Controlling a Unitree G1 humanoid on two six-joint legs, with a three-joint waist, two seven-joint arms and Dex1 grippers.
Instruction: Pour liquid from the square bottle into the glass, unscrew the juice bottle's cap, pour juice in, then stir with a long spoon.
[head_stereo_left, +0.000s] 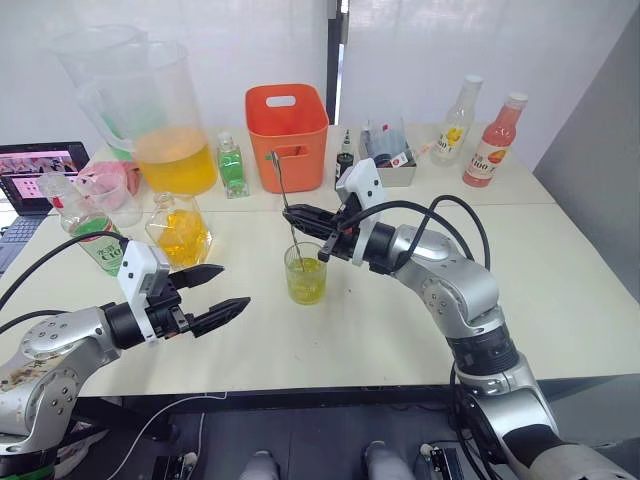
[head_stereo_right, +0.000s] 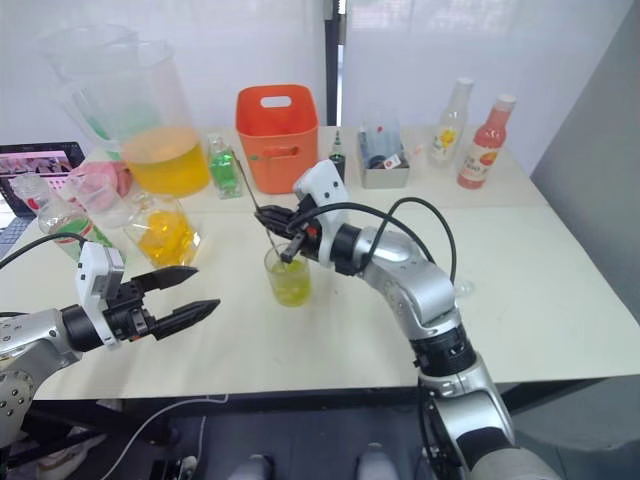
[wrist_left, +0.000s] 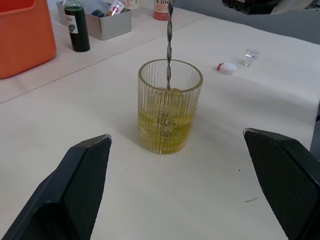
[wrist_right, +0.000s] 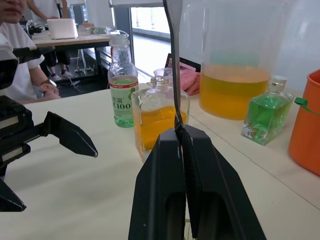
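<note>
The glass stands mid-table, holding yellow-green liquid. The long spoon stands in it, its stem leaning back to the left. My right gripper is shut on the stem well above the rim. My left gripper hovers open to the left of the glass, apart from it. The square bottle of orange liquid sits at the left, and the juice bottle stands beside it. The cap lies on the table beyond the glass.
An orange bin and two big pitchers stand at the back, with a small green bottle between them. A grey tray, a yellow-labelled bottle and a pink bottle are back right. A laptop is far left. A person sits beyond.
</note>
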